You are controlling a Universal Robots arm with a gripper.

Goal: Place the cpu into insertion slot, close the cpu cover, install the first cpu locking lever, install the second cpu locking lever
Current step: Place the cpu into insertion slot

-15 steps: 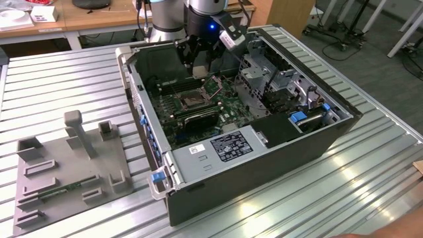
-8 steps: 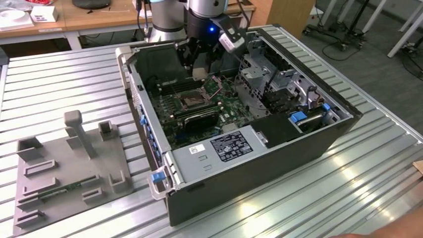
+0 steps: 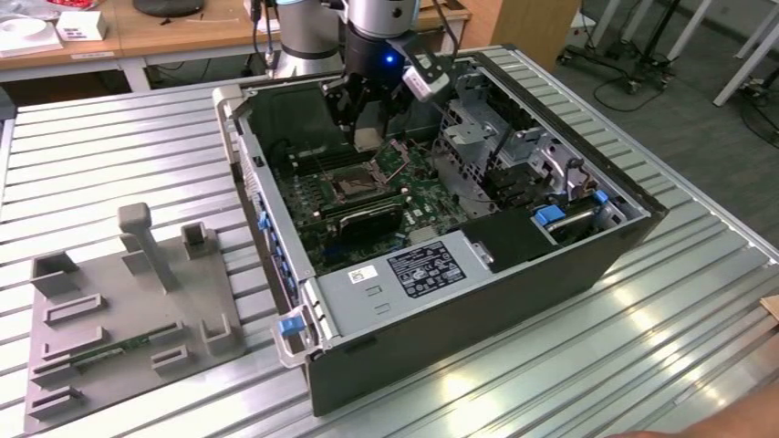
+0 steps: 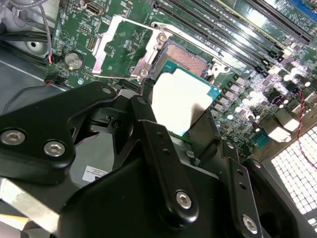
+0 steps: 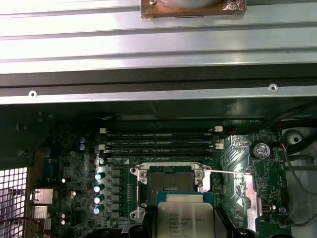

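Black gripper, clamped on small silvery-grey square cpu near dark metal-rimmed insertion slot; advisable: square the edges, lower flat.

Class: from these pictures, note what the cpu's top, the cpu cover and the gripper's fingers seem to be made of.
cpu: top looks like matte silvery metal, shining pale under the light. cpu cover: likely bare bright sheet metal, thin with glints. Fingers of the gripper: black, smooth; painted metal or plastic, unclear.
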